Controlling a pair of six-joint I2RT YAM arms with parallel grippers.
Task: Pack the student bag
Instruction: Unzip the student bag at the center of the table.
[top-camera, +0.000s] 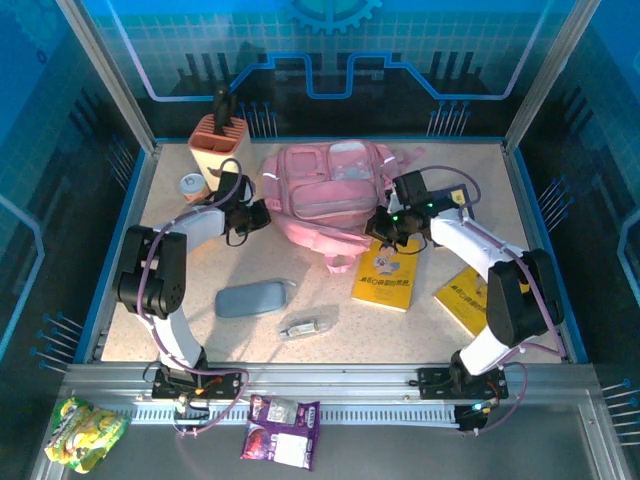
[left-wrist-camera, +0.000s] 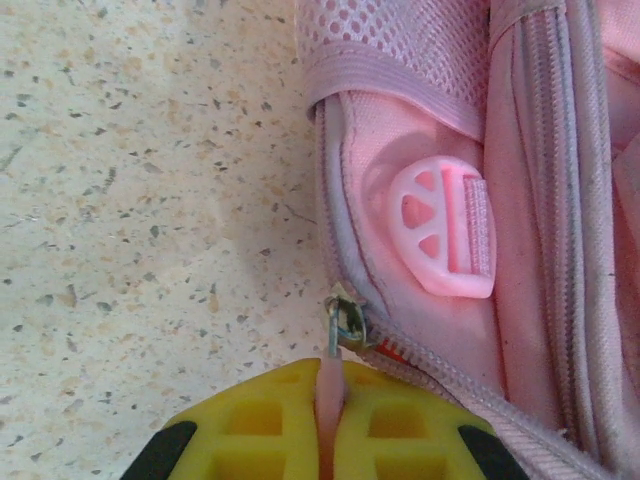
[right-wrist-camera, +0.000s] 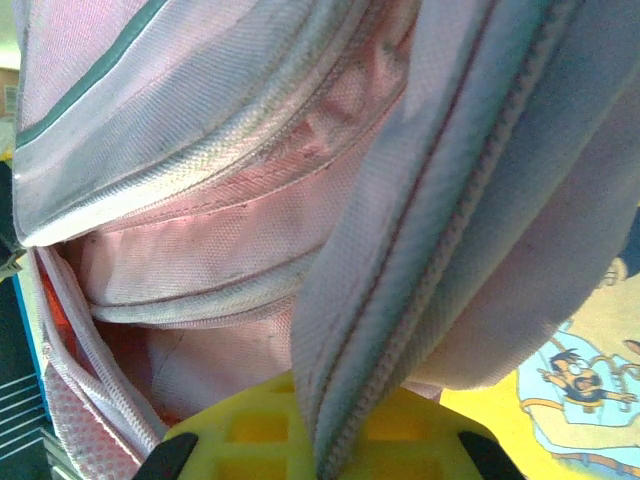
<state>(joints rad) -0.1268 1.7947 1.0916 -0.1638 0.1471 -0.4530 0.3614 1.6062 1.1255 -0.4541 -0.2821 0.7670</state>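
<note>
The student bag (top-camera: 330, 190), large and pink, lies at the back middle of the table. My left gripper (top-camera: 262, 213) sits at its left side. In the left wrist view that gripper (left-wrist-camera: 331, 410) is shut on the pink zipper pull (left-wrist-camera: 330, 375), which hangs from the metal slider (left-wrist-camera: 347, 322) just beyond the yellow fingers. A pink strap buckle (left-wrist-camera: 445, 225) shows on the bag above. My right gripper (top-camera: 385, 225) is at the bag's lower right corner. In the right wrist view it (right-wrist-camera: 335, 440) is shut on a fold of the bag's zippered edge (right-wrist-camera: 400, 280), lifted off the table.
A grey-blue pencil case (top-camera: 250, 298) and a clear packet (top-camera: 308, 324) lie in front of the bag. Two yellow books (top-camera: 385, 275) (top-camera: 465, 298) lie at the right. A pen holder (top-camera: 218, 140) stands back left. Snack packets (top-camera: 283, 430) lie on the near rail.
</note>
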